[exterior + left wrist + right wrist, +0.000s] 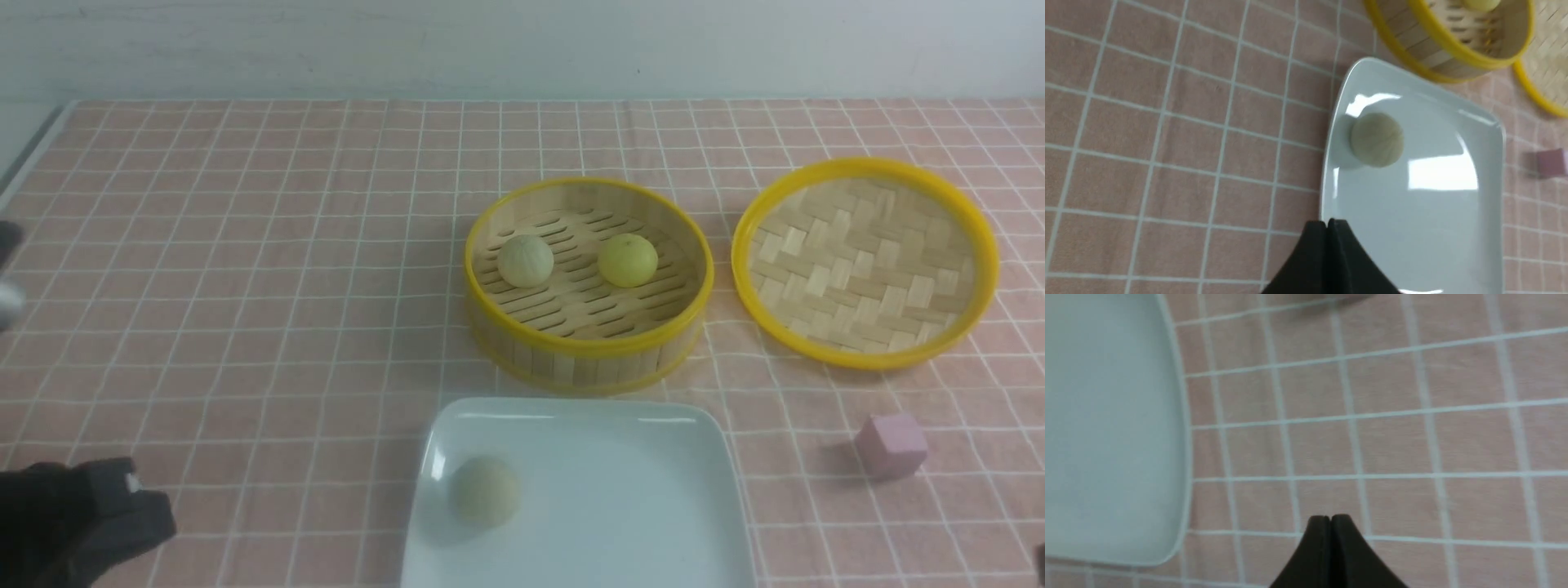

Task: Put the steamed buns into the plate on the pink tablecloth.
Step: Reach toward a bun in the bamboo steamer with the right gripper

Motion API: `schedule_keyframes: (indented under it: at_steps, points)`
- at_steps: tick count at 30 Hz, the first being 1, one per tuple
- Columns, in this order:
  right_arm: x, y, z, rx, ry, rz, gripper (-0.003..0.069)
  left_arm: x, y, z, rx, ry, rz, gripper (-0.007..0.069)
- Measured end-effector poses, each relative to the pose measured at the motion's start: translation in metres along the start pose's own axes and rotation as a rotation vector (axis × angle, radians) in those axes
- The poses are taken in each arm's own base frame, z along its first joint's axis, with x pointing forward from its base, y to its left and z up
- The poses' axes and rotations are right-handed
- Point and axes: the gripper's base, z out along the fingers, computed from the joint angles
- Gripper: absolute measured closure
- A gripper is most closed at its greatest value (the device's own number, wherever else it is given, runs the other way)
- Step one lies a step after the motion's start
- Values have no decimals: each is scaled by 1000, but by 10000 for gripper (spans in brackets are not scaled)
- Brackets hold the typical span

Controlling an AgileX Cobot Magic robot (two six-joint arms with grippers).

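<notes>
One pale bun (pixel 485 490) lies in the left part of the white square plate (pixel 620 433); it shows in the left wrist view too (pixel 1376 139), on the plate (pixel 1453 228). A second pale bun (pixel 526 260) and the yellow-green bun (pixel 627 260) sit in the bamboo steamer (pixel 588 359). My left gripper (pixel 1327 223) is shut and empty, above the tablecloth well left of the plate; its black body (pixel 90 514) shows at the front left. My right gripper (pixel 1330 518) is shut and empty over the pink tablecloth (pixel 1392 445), right of the plate (pixel 1106 437).
The yellow-rimmed woven lid (pixel 865 261) lies right of the steamer. A pink cube (pixel 891 445) sits on the tablecloth (pixel 245 286) right of the plate. The table's left edge runs at the far left.
</notes>
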Motion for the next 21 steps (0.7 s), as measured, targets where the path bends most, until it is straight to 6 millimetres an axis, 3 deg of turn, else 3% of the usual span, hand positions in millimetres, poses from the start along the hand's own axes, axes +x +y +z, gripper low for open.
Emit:
schedule_keyframes:
  at_steps: [4,6,9,13,16,20,21]
  points:
    - [-24,26,23,-251,82,-122,650,-8,5,22,-35,105,8,623]
    - [-31,35,31,-306,97,-158,639,-9,6,28,-41,129,2,623]
    - [-59,62,53,-364,129,-244,589,-12,8,38,-58,172,-10,621]
    - [-101,100,86,-306,133,-365,491,-14,10,42,-65,177,-14,612]
    - [-126,114,107,-232,108,-390,431,-15,10,42,-65,167,-12,607]
    - [-181,132,135,-89,-27,-410,320,-16,10,42,-65,152,-11,596]
    - [-181,132,135,-89,-27,-410,320,-16,10,42,-65,152,-11,596]
